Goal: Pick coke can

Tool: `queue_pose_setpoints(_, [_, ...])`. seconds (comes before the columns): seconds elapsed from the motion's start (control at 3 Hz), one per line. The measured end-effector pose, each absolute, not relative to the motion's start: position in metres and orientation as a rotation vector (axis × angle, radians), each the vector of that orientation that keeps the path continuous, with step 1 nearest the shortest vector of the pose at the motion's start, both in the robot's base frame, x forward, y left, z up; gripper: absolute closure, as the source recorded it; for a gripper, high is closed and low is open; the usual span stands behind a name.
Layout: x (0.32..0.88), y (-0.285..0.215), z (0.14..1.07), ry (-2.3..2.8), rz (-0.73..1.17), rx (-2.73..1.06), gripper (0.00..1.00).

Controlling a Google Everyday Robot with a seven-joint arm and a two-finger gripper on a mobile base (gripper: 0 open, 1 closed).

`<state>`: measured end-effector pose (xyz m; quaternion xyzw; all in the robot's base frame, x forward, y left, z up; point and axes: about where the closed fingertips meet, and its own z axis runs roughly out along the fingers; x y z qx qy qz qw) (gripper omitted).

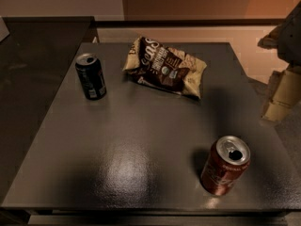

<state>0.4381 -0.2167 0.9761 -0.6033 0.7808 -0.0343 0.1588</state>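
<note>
**Status check: coke can on table, claw off to the side**

I take the chip bag (165,67) as my reference; it lies flat at the far middle of the table (131,140).

1. The coke can (225,165) stands upright on the table, well apart from the chip bag, nearer the camera and to the bag's right. Its silver top faces up with the tab showing. Nothing touches it.
2. A dark can (91,76) stands upright near the chip bag, on the bag's left.
3. The claw (281,95) hangs to the right of the chip bag, out past the table's right edge, partly cut off by the edge of the view. It is apart from the coke can. It is fully open and has hold of nothing.
</note>
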Motion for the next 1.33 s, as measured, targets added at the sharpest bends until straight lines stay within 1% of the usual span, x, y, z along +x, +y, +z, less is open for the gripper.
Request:
queue_pose_setpoints(0.67, [0.433,-0.221,0.975,2.224,-0.084,-1.731,0.0])
queue_pose_setpoints(1.33, [0.411,-0.232,0.963,2.181,0.002,-1.738,0.0])
